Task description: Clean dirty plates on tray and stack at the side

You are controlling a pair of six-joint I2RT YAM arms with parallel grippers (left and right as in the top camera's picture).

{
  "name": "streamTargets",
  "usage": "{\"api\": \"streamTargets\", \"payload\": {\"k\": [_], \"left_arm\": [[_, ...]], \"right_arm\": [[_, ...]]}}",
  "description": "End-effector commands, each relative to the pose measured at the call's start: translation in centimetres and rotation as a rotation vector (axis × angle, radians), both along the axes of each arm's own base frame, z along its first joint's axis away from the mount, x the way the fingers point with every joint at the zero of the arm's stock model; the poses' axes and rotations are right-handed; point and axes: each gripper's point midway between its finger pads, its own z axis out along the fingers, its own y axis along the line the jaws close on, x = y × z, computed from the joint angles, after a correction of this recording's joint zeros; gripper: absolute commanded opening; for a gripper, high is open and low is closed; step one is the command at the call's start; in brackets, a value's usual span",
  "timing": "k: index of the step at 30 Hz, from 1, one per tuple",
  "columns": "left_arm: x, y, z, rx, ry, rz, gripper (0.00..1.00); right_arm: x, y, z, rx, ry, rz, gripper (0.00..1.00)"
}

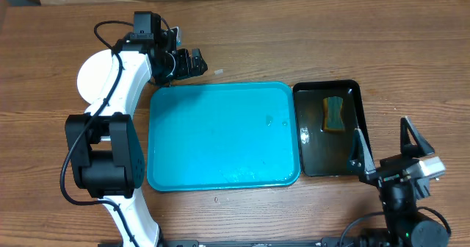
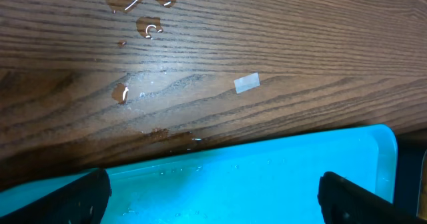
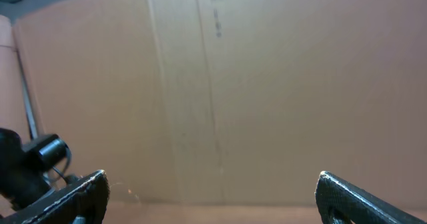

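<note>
The turquoise tray lies in the middle of the table with no plates on it, only water drops. It also shows in the left wrist view. A white plate lies on the table left of the tray, partly hidden by my left arm; I cannot tell how many plates are stacked there. My left gripper is open and empty, above the tray's far left corner. My right gripper is open and empty at the front right, pointing up and away from the table.
A black tray holding water and a yellow-green sponge stands right of the turquoise tray. Water drops and a small clear scrap lie on the wood behind the tray. A cardboard wall stands at the back.
</note>
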Motion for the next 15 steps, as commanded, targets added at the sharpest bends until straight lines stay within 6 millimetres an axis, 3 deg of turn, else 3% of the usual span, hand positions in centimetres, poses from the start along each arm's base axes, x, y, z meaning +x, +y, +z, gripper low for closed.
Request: {"api": "streamTargets", "payload": {"k": [1,6,14,15], "left_arm": [[0.4,-0.1,0.5,0.009,-0.021,-0.017,1.00],[0.4,0.0,0.5,0.009,-0.021,-0.016,1.00],[0.4,0.0,0.5,0.009,-0.022,-0.016,1.00],[0.4,0.0,0.5,0.009,-0.021,-0.016,1.00]], "right_arm": [[0.7,-0.3,-2.1,0.018,0.038,-0.007,1.00],[1.8,-0.4,-5.8,0.024,0.117,-0.007,1.00],[2.7,-1.2,-12.2,0.046,0.385,-0.059,1.00],[2.7,-1.3,-12.3,0.045,0.387,-0.065,1.00]]}}
